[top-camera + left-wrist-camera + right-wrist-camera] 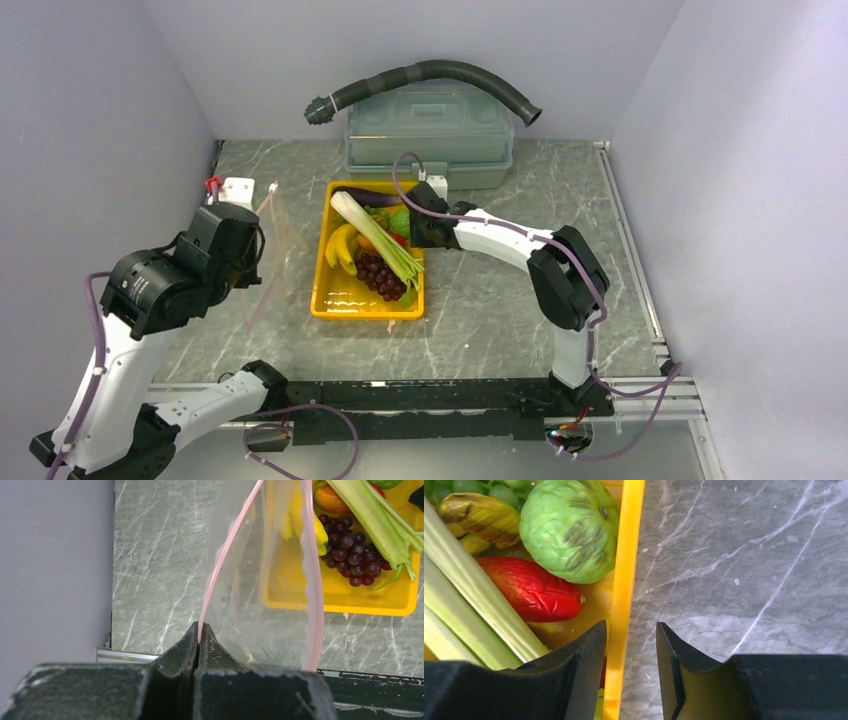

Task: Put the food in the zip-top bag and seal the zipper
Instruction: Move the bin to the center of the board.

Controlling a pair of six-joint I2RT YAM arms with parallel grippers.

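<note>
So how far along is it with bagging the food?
Early. Done: the left gripper holds the zip-top bag up by its zipper, mouth open. In hand: the right gripper straddles the yellow tray at its rim, jaws not closed. Left: all the food lies in the tray, none in the bag, zipper unsealed.

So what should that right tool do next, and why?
Probably close on the yellow tray's rim: the right tool straddles it, one finger inside, one outside, jaws apart. The left tool pinches the zip-top bag by its zipper, mouth hanging open beside the tray, so gripping the tray to tip food in seems likely.
</note>
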